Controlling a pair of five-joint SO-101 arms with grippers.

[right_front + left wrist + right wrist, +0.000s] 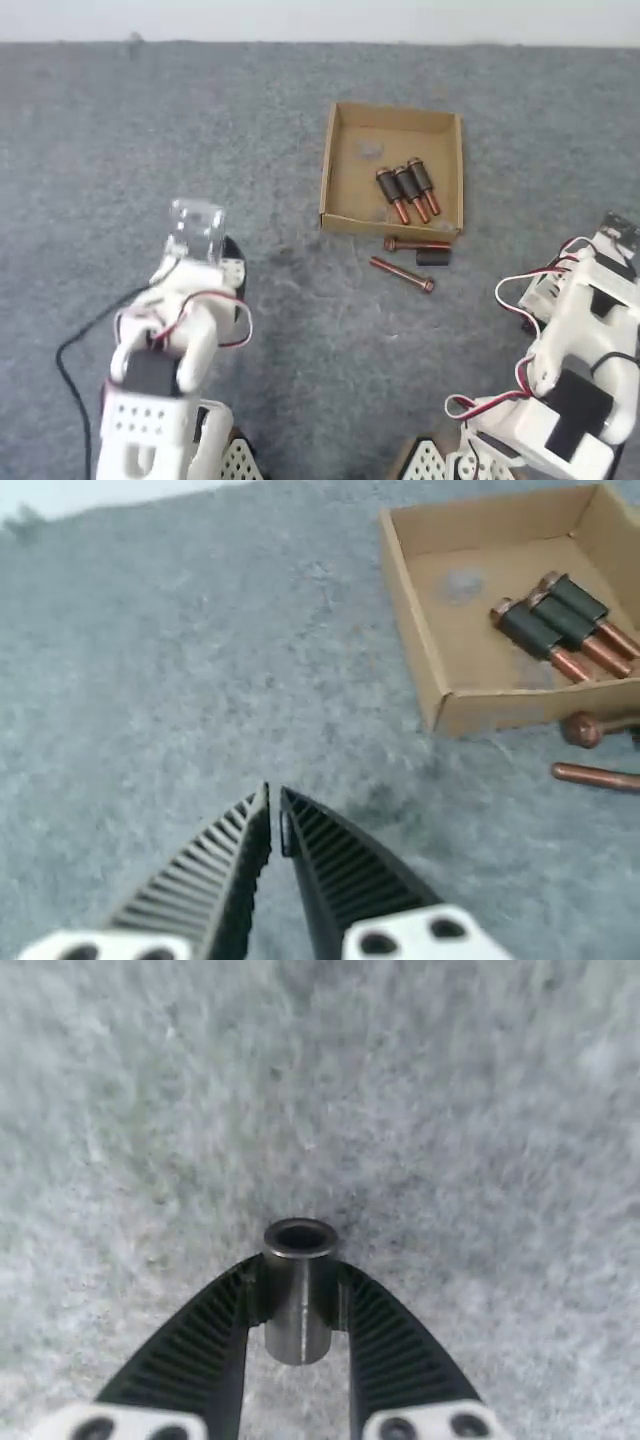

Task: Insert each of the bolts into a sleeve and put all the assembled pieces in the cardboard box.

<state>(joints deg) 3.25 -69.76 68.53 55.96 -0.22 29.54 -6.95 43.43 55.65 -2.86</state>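
Note:
The cardboard box (390, 226) holds three assembled pieces (407, 192), copper bolts in dark sleeves, also seen as the assembled pieces (556, 628) in the box (500, 712). Just in front of the box lie two bare copper bolts (414, 243) (401, 273) and a loose dark sleeve (432, 257). My left gripper (272, 796) (197, 228) is shut and holds nothing, hovering over the carpet well left of the box. My right gripper (300, 1272) is shut on a dark sleeve (299, 1305), held upright with its open end showing, above bare carpet.
Grey carpet covers the whole work area. The right arm (580, 340) sits at the lower right, the left arm (165, 350) at the lower left. In the left wrist view the bolts (590, 727) (596, 776) lie past the box's front wall.

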